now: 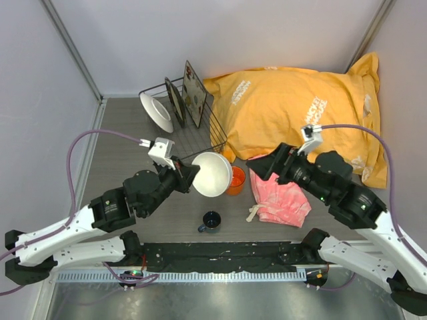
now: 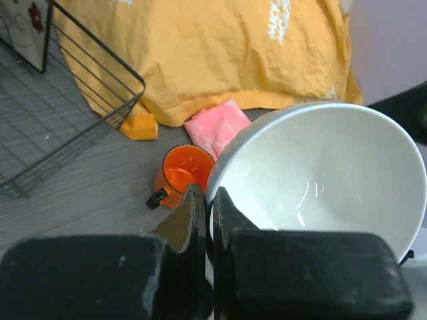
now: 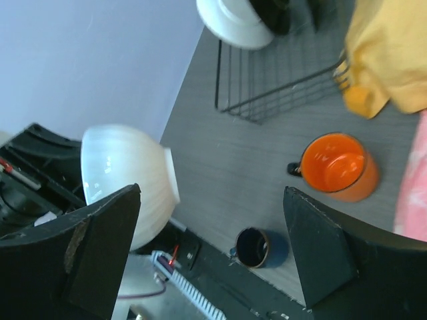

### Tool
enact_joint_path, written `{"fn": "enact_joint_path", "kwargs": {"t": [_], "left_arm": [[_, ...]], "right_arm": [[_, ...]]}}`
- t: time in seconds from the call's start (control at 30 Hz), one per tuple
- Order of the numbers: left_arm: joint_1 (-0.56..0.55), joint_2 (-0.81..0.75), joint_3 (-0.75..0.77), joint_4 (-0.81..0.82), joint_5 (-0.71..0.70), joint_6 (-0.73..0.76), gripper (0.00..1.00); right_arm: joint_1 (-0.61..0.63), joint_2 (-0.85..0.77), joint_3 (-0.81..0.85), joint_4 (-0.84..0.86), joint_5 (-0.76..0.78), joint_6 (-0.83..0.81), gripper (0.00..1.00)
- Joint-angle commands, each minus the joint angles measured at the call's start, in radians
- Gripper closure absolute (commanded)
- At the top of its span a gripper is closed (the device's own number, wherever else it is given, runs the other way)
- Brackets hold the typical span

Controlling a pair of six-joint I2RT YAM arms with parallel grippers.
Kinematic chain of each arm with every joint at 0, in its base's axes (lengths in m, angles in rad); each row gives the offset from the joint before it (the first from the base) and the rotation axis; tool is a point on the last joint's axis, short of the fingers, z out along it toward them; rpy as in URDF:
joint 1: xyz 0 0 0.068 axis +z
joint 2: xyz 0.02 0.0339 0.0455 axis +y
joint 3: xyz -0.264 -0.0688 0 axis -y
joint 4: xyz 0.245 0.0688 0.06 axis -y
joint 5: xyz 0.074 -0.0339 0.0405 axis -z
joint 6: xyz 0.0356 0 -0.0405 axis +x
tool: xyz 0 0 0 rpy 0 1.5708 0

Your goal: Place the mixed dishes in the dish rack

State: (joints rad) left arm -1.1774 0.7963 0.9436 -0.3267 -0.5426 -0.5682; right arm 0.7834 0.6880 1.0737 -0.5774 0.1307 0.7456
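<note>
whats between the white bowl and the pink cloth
The orange mug. In the top view it stands upright on the table, right beside the white bowl, with the pink cloth on its other side.

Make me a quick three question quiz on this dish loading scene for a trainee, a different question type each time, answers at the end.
1. Multiple choice: what is the left gripper shut on? A) pink cloth B) white bowl C) square dark tray
2. True or false: the right gripper is open with nothing between its fingers.
3. Fill in: besides the orange mug, the other cup standing on the table is the ___.
Key: 1 B; 2 true; 3 small dark-blue cup.
</note>
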Motion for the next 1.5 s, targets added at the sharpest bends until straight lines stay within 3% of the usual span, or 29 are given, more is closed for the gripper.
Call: {"fn": "enact_joint_path", "kwargs": {"t": [0.0, 0.4, 0.77, 0.93, 1.47], "left_arm": [[0.005, -0.037, 0.007, 0.041, -0.105, -0.013, 1.0], [0.048, -0.023, -0.005, 0.064, -0.071, -0.001, 1.0], [0.439, 0.02, -0.043, 0.234, 0.482, -0.127, 1.0], [0.548, 0.095, -0.083, 0.375, 0.699, -0.235, 1.0], [0.596, 0.083, -0.152, 0.491, 0.803, -0.32, 1.0]], "right_arm": [[-0.001, 0.019, -0.069, 0.221, -0.247, 0.084, 0.05], [-0.001, -0.012, -0.188, 0.444, -0.396, 0.138, 0.03], [-0.001, 0.042, -0.195, 0.441, -0.393, 0.054, 0.03], [-0.003, 0.123, -0.155, 0.43, -0.372, -0.006, 0.03], [-0.013, 0.183, -0.178, 0.556, -0.356, -0.051, 0.03]]}}
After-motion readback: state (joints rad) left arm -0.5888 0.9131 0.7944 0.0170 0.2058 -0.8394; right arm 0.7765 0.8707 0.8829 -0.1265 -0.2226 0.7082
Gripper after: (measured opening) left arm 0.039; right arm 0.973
